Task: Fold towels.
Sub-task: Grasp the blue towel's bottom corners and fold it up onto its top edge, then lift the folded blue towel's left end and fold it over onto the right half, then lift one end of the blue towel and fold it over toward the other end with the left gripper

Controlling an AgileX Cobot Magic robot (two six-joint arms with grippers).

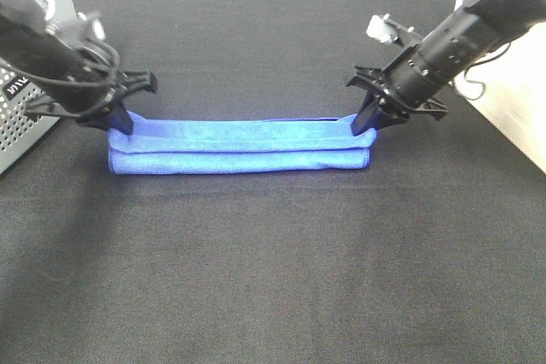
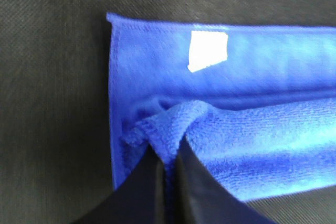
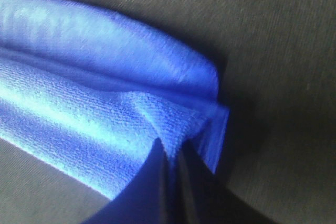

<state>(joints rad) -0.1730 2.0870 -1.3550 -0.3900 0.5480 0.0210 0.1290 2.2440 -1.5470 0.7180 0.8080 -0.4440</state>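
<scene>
1. A black cloth point(image 1: 273, 279) covers the whole table, from the near edge to the far edge.
2. The blue towel point(image 1: 239, 147) lies flat on it, a little beyond the middle. It is folded into a long narrow band, and its long axis runs left to right.
3. A grey box with punched holes point(image 1: 21, 125) stands at the left edge, well apart from the towel. Its contents cannot be seen.
4. The left gripper point(image 1: 121, 125) is closed, pinching a bunched fold of the upper layer at the towel's far left corner.
5. The right gripper point(image 1: 363, 125) is closed the same way on the far right corner.
6. A small white tag point(image 2: 206, 51) sits on the flat layer at the left end, just beside the pinched fold.
</scene>
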